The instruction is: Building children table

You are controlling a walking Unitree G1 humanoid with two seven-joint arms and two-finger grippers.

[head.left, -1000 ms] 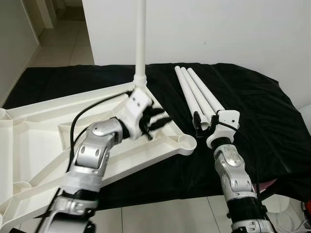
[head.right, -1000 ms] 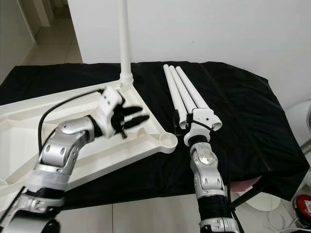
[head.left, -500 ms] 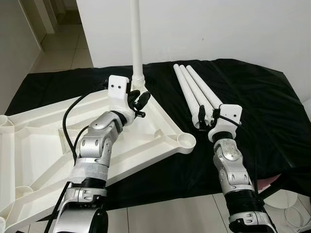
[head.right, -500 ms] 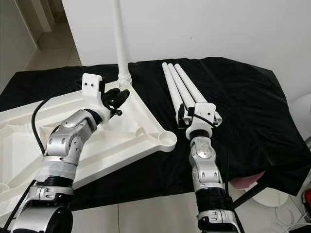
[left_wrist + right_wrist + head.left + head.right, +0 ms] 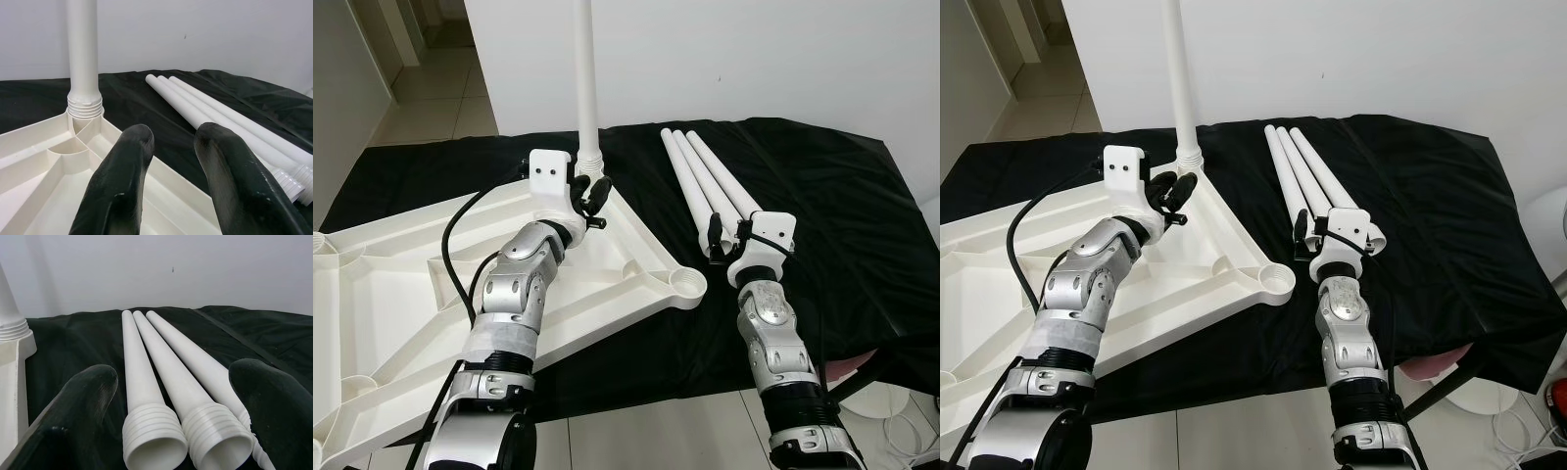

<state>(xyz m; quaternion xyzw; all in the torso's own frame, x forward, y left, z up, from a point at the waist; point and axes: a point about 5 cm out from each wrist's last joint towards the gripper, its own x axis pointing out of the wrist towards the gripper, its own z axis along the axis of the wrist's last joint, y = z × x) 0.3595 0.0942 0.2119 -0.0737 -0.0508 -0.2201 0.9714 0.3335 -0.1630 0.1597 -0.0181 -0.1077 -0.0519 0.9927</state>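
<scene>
We see the white table top lying upside down across the left half of the head view, on a black cloth that covers the surface beneath. One white leg already stands upright in the corner socket at upper centre of the frame. Our left gripper sits just beside the base of that leg, over the table top's corner; its two black fingers are parted with a narrow gap and grip nothing.

Three loose legs lie side by side, touching, right of centre on the cloth (threaded ends toward us). Our right gripper is at those near ends, its fingers spread wide on either side of the bundle, not closed on any leg. An empty corner socket lies at centre frame between the arms.
</scene>
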